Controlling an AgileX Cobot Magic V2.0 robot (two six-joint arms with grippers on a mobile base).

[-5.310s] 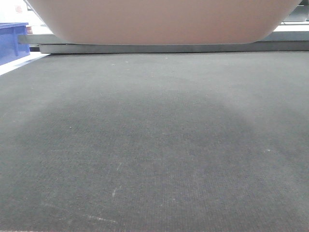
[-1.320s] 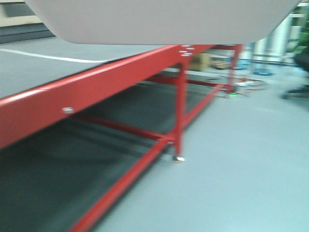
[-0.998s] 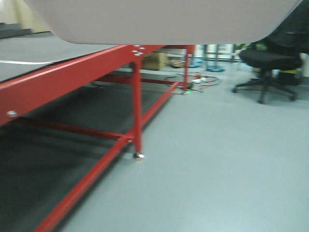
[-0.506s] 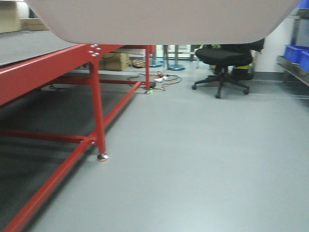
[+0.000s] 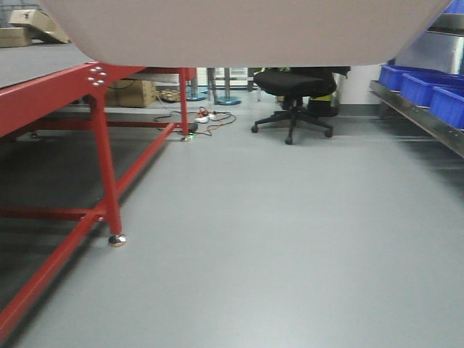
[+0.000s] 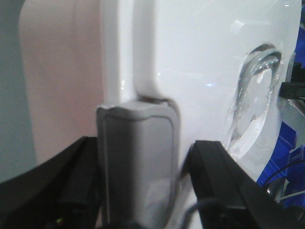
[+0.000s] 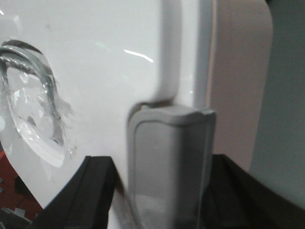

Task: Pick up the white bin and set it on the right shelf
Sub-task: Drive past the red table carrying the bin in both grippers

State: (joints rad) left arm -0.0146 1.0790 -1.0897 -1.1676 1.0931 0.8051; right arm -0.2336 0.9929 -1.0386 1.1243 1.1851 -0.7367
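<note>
Left claw (image 6: 145, 155) is clenched on the bin (image 6: 205, 52), its black fingers (image 6: 76, 181) hugging the grey clasp (image 6: 138, 138) at the end of the glossy lid. The right claw (image 7: 159, 164) mirrors it at the other end and grips its own clasp (image 7: 169, 143). Between the two we see the moulded handle (image 6: 257, 95) sunk into the lid.

Out front, the bin's pale underside (image 5: 246, 29) fills the top of the picture exactly as it did in every earlier frame. It is up in the air, held at both ends over bare grey floor (image 5: 275, 246), on neither table nor shelf.

The scene around it has swung. Five seconds ago we had dark table mat under the bin. Now the red table (image 5: 43, 98) has slid off to the left, and its near leg (image 5: 105, 167) sits further left than half a second ago. The black chair (image 5: 293, 83) has drifted left too, from right of centre towards the middle.

On the right, the steel shelf (image 5: 417, 117) has come well into view. Blue crates (image 5: 428, 88) line its front edge, more of them showing than a moment ago. A cardboard box (image 5: 132, 93) and cables (image 5: 203, 119) lie beyond the table's far end.
</note>
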